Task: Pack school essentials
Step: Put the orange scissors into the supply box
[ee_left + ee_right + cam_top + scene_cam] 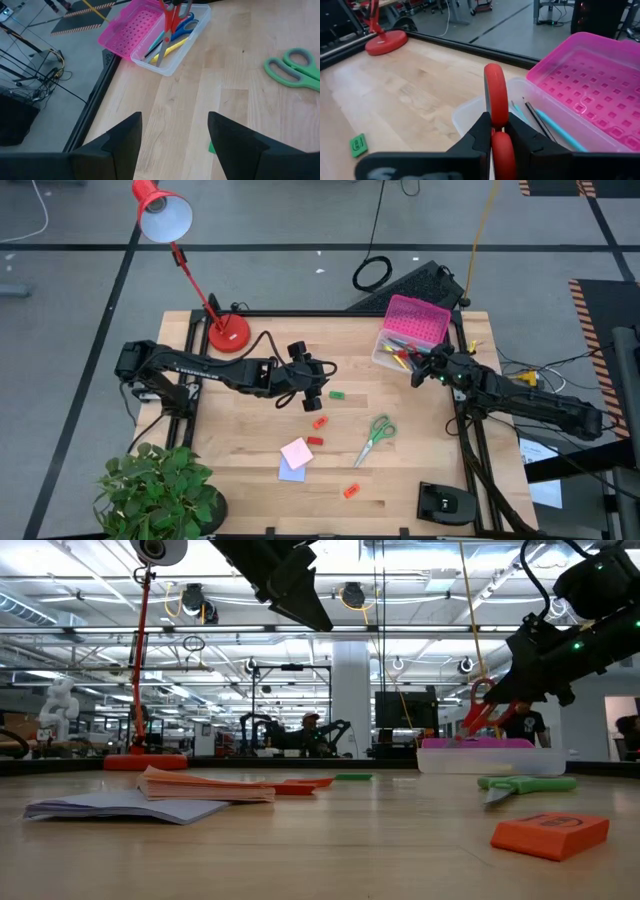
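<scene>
1. While the lamp (170, 225) stands at the table's (240, 500) eleven o'clock corner and a plant (160, 492) fills the seven o'clock corner, the left gripper (312, 395) hangs over the middle of the table, its jaws partly open with nothing between them.
2. Just at three o'clock from that gripper lies a green eraser (337, 394); two red erasers (318, 423) lie just below it, toward six o'clock.
3. At six o'clock from the left gripper, a pink pad (298, 451) overlaps a lavender pad (290, 471).
4. An orange eraser (351, 491) lies nearer the front edge, at four o'clock from the pads.
5. Green scissors (376, 435) lie flat on the wood, right of centre.
6. The clear box (172, 37) sits at the one o'clock corner, its pink lid (417, 320) folded back; blue scissors (186, 23) and pens (167, 50) lie inside.
7. The right gripper (495, 135) hovers over the box, jaws clamped on the handle of the red scissors (496, 105), which hang blades-down into it.
</scene>
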Controlling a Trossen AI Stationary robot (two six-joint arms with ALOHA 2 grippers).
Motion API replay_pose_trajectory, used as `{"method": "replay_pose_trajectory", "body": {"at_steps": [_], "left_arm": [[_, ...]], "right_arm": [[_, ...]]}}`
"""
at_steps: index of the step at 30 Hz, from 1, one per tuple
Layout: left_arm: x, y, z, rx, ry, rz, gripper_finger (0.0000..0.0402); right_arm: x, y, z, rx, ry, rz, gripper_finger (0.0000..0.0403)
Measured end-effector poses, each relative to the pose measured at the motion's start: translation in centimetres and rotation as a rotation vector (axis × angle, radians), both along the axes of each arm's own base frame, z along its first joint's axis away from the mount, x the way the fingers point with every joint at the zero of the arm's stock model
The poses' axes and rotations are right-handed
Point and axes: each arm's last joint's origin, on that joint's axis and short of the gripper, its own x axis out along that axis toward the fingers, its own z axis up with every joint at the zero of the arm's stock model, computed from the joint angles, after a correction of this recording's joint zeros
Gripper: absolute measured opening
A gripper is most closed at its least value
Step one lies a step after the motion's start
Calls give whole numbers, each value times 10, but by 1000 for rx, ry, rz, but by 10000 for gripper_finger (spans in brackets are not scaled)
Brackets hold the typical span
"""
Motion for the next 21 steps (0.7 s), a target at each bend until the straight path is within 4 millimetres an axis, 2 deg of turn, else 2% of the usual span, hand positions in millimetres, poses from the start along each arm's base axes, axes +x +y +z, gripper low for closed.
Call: {"method": "replay_pose_trajectory", "body": {"at_steps": [21], "left_arm": [[0,0,0,-1,-1,1,230]], "right_arm": [[-1,-2,-6,1,36,-66,138]]}}
